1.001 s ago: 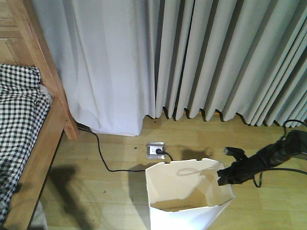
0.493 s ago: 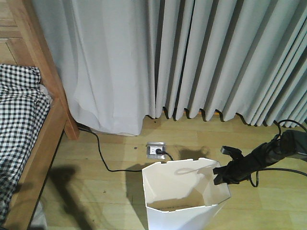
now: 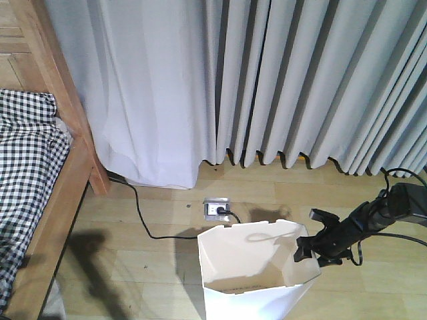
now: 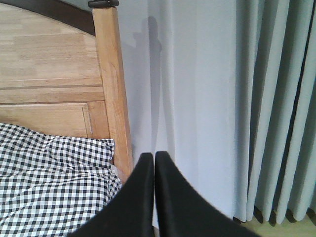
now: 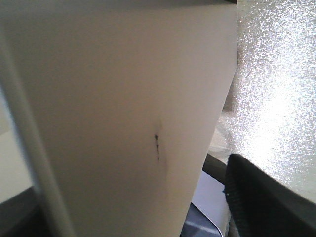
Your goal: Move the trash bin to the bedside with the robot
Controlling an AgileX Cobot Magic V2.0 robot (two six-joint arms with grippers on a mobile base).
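The white trash bin (image 3: 248,265) stands on the wooden floor at the bottom middle of the front view, open top up. My right gripper (image 3: 305,254) is at its right rim. In the right wrist view the bin's wall (image 5: 123,98) fills the frame; one black finger (image 5: 264,195) stands clear of it with a gap, and the other shows at the lower left, so the jaws are open around the wall. The bedside, a light wooden frame (image 3: 63,200) with checked bedding (image 3: 27,153), is at the left. My left gripper (image 4: 154,157) is shut on nothing, facing the bedpost (image 4: 111,89).
Grey curtains (image 3: 300,80) hang along the back wall. A floor socket (image 3: 217,209) lies just behind the bin, with a black cable (image 3: 143,223) running left toward the bed. Bare floor separates the bin from the bed frame.
The bin slid slightly left with my right gripper between one second and half a second ago. Since then the bin has stayed put and the right arm has dropped a little.
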